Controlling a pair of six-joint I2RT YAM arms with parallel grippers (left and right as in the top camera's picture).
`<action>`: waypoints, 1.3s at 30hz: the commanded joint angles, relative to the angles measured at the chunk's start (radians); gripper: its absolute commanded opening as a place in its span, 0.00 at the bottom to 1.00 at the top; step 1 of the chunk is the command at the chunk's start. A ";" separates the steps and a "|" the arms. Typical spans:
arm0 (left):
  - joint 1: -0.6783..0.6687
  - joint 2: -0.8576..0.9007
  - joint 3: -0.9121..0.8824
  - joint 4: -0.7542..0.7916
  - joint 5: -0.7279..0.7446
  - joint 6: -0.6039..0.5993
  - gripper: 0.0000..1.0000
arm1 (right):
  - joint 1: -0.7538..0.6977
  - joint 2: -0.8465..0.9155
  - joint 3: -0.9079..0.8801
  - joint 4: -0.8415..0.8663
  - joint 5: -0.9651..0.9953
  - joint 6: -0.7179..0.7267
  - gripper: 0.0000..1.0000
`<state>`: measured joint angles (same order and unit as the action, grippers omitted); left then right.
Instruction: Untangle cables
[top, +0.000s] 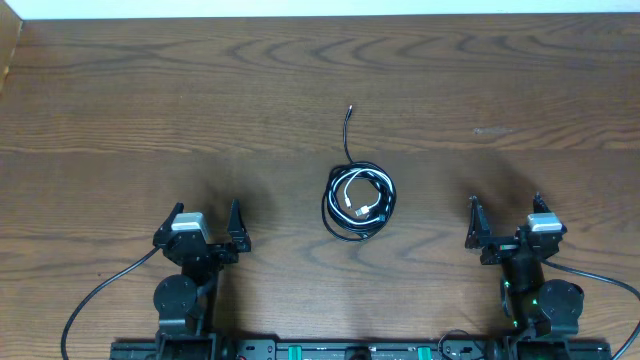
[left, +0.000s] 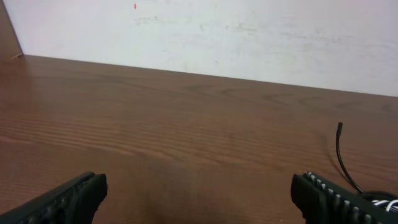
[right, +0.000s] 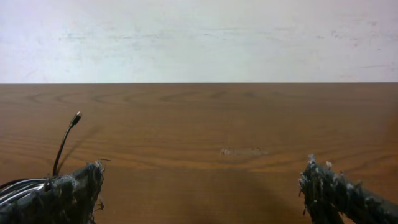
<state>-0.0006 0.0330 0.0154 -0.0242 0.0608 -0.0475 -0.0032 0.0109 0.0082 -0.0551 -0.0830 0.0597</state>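
Wooden worktop (top: 150, 100) | black cable (top: 327, 205) coils around white cable (top: 358, 206), tail to 12 o'clock | left claw (top: 207, 209) and right claw (top: 505, 203) flank it at 8 and 4 o'clock, wide open, empty, ready.

One white cable (top: 358, 207), one black cable (top: 346, 140)

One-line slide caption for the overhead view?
Black cable coiled around a white cable on the table, one end trailing out; left gripper and right gripper open either side, touching neither.
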 joint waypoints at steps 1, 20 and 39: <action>0.004 0.004 -0.011 -0.043 -0.002 0.013 1.00 | 0.005 -0.004 -0.003 -0.008 -0.005 0.006 0.99; 0.004 0.004 -0.011 -0.044 -0.114 0.018 1.00 | 0.005 0.048 -0.002 -0.012 -0.063 0.007 0.99; 0.004 0.040 0.089 -0.049 0.041 0.001 1.00 | 0.005 0.418 0.307 -0.121 -0.250 0.006 0.99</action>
<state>-0.0006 0.0429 0.0353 -0.0494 0.0719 -0.0479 -0.0032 0.3866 0.2413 -0.1463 -0.3092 0.0601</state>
